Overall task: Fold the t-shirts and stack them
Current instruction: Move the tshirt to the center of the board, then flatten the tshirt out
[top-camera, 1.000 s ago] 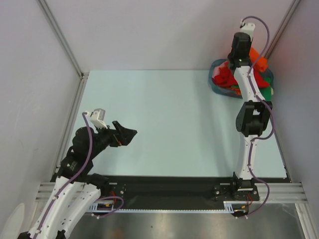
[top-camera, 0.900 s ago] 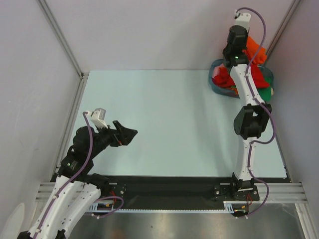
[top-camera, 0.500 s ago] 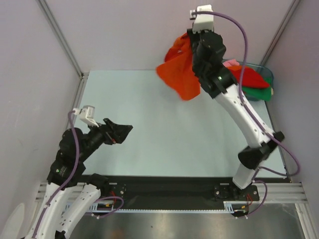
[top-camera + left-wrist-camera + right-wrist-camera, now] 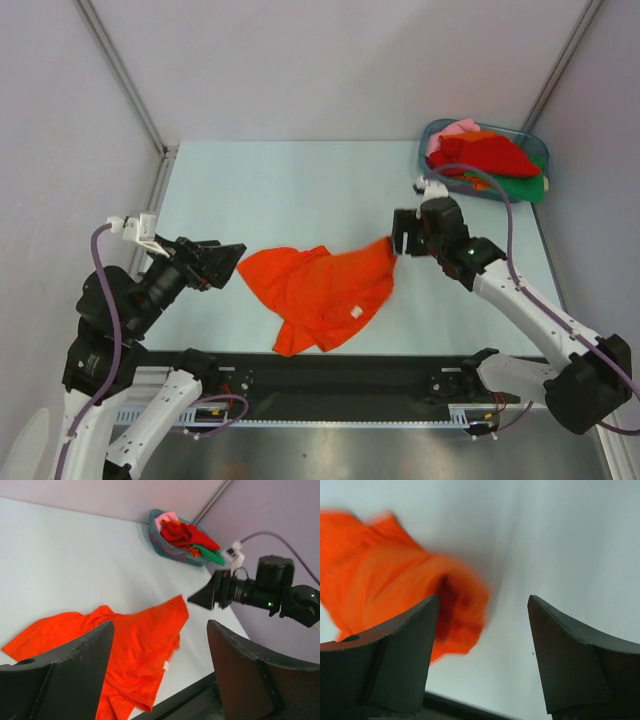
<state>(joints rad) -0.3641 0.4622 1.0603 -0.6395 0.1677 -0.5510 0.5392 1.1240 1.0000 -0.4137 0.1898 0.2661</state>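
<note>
So the crumpled bright orange short-sleeved t-shirt [image 4: 318,288] is lying in a loose heap on the pale blue-green table [image 4: 290,185], lower middle of the overhead frame, with a little white tag showing near its bottom right. Its upper right corner sits just beside the right gripper [image 4: 397,233]. That gripper's fingers are spread wide with part of the shirt showing between them, and the cloth is smeared with blur in the wrist view, off by the finger on the frame's left side. The left gripper [image 4: 236,262] hovers just off the shirt's left tip, fingers also spread, pinching nothing. The rest of the t-shirts [image 4: 487,156], red, pink, green and orange, are piled in the bluish translucent plastic tub [image 4: 427,135] at the upper right.
</note>
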